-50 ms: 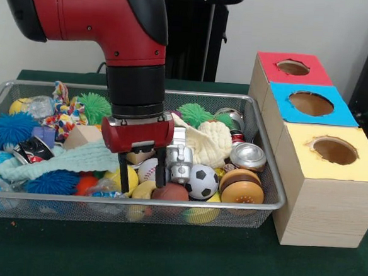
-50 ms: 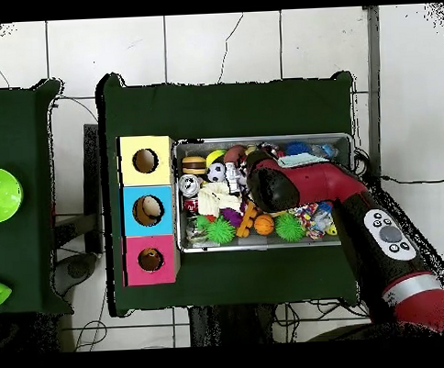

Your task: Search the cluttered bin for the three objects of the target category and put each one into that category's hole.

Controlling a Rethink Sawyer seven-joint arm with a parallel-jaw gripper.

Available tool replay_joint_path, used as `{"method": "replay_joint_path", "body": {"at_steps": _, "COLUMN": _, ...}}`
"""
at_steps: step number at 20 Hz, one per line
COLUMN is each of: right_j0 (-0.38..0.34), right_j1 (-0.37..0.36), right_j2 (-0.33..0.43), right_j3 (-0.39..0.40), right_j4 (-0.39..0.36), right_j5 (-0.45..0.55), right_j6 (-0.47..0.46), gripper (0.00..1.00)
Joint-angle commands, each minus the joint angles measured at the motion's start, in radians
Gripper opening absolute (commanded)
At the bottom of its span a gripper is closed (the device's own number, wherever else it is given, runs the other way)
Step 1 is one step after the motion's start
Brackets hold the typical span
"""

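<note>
The gripper [image 1: 142,180] is hanging low in the wire bin [image 1: 268,159], at the lower centre of the front view, its two black fingers [image 1: 124,178] spread apart in front of a white baseball [image 1: 148,169] without pinching it. The target category is not stated, so the ball as target is only a guess. It is looking light, firm and round, likely to roll off smooth pads, so closing across its widest middle seems best. A soccer ball [image 1: 202,181] is lying just right, crowding the approach.
</note>
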Motion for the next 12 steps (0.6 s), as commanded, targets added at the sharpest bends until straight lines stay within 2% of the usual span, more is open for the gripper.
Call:
{"method": "replay_joint_path", "body": {"at_steps": 1, "right_j0": -0.01, "right_j1": 0.048, "right_j2": 0.024, "right_j3": 0.013, "right_j4": 0.005, "right_j5": 0.097, "right_j6": -0.035, "gripper": 1.0}}
{"method": "replay_joint_path", "body": {"at_steps": 5, "right_j0": -0.008, "right_j1": 0.048, "right_j2": 0.0, "right_j3": 0.024, "right_j4": 0.003, "right_j5": 0.109, "right_j6": -0.025, "gripper": 1.0}}
{"method": "replay_joint_path", "body": {"at_steps": 12, "right_j0": 0.006, "right_j1": 0.078, "right_j2": -0.023, "right_j3": -0.024, "right_j4": -0.008, "right_j5": 0.17, "right_j6": -0.068, "gripper": 1.0}}
